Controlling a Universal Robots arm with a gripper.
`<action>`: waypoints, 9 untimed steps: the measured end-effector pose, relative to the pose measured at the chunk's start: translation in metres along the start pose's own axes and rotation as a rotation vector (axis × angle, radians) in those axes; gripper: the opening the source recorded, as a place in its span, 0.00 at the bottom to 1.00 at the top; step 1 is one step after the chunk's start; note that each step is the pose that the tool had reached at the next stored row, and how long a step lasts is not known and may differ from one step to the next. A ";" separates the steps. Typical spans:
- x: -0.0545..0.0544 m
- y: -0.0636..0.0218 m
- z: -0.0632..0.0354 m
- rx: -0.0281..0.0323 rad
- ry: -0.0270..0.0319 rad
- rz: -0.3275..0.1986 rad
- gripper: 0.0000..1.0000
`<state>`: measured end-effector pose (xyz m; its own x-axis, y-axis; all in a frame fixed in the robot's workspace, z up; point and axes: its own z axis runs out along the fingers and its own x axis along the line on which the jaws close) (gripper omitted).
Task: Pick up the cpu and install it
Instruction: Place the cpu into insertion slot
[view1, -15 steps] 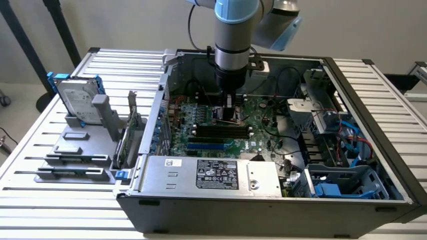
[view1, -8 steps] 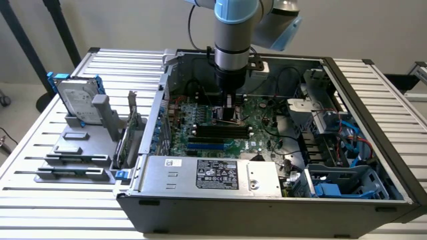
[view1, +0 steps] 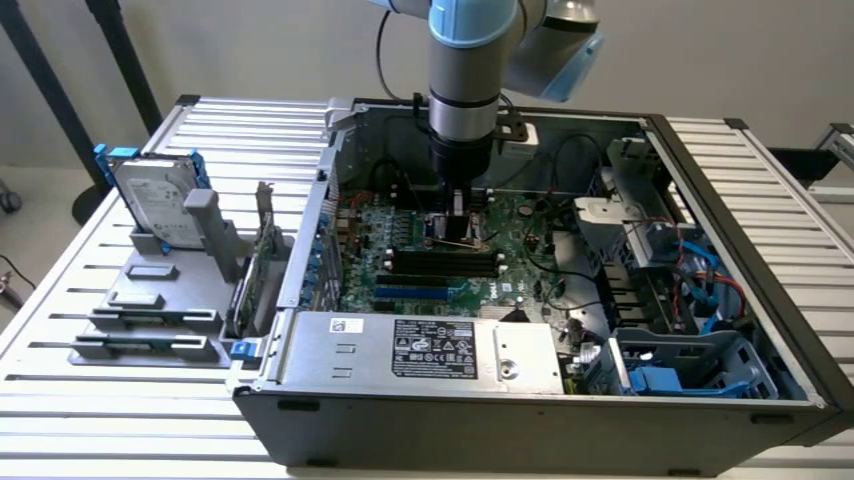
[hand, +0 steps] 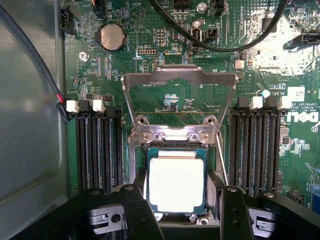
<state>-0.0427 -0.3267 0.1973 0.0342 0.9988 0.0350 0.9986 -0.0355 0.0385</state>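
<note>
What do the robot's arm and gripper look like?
The arm is a silver-grey tube with light blue joint caps and a black lower section. A black cable runs beside it. The gripper is black and boxy, with two broad matte black fingers that carry small round screws.

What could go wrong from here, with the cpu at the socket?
1. Misalignment: the cpu lies at the socket with the gripper around it. I cannot tell whether it sits square and flat, so any push down might damage the socket.
2. Snagging: the open load plate and its thin lever stand right beside the cpu, and the gripper might catch one of them.
</note>
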 end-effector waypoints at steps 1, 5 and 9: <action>0.000 0.0000 0.0000 -0.0001 0.0000 0.000 0.55; 0.000 -0.0002 0.0002 -0.0020 -0.0001 0.000 0.55; 0.000 -0.0004 0.0004 -0.0051 -0.0001 0.000 0.55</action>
<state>-0.0431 -0.3267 0.1968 0.0341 0.9988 0.0349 0.9984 -0.0356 0.0436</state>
